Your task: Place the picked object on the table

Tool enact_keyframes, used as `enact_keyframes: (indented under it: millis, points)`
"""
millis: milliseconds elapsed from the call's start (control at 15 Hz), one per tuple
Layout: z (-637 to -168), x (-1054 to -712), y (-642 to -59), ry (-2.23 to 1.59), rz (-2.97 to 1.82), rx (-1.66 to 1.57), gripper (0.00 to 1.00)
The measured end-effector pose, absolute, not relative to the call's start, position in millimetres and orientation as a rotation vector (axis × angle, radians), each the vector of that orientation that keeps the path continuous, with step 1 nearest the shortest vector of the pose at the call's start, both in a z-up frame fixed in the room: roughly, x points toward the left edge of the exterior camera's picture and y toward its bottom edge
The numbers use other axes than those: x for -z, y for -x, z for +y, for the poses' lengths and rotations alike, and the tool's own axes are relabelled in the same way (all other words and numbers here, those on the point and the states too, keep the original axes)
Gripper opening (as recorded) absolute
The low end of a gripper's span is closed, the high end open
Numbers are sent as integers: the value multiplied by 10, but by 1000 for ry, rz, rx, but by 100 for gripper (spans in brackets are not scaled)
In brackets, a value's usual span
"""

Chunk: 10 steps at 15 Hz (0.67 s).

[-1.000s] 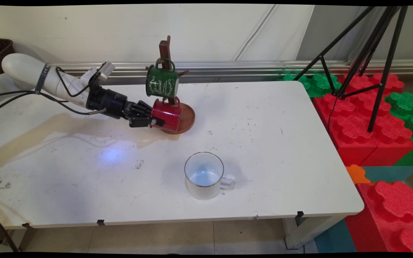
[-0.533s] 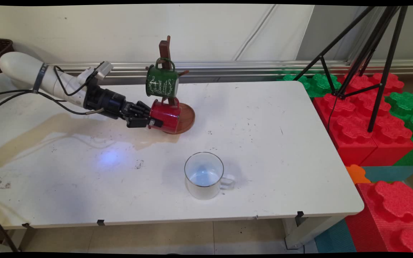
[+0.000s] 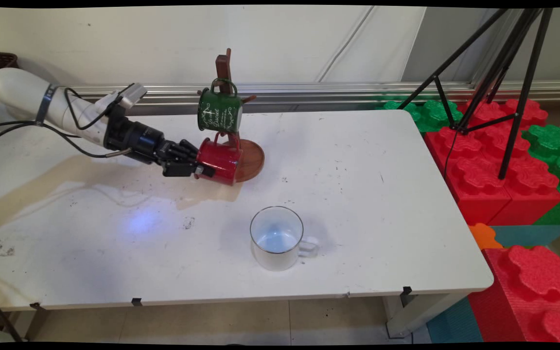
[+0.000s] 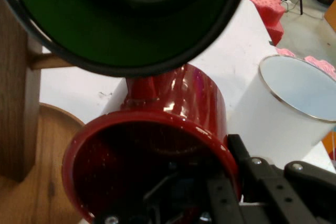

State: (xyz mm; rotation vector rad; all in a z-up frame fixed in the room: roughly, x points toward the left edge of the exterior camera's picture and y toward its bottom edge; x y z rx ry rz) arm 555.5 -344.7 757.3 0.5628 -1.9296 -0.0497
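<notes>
One glossy red enamel mug [image 3: 218, 161] | clenched by black gripper [image 3: 196, 167] on rim | centre-left | keep level, clear of wooden rack [image 3: 248, 160].

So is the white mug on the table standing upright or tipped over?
Upright. The white mug rests on its base on the table with its open mouth facing up, showing an empty interior, apart from the gripper.

The main view looks down across my table [image 3: 358, 160] from its near side toward the wall. My hand camera looks along my gripper [image 4: 226, 192], very close. Both share the red mug [image 3: 218, 161], green mug [image 3: 219, 113] and white mug [image 3: 277, 238].
</notes>
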Motion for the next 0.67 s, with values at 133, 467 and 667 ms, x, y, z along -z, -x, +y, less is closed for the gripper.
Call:
enact_keyframes:
  millis: [133,467,667]
  points:
    - [-3404,-7586,-5572,-560,-1934,57,0]
    - [-3275,-7635,-5641,-547,-1957,66,0]
    - [-3178,-7718,-5734,-533,-1980,58,0]
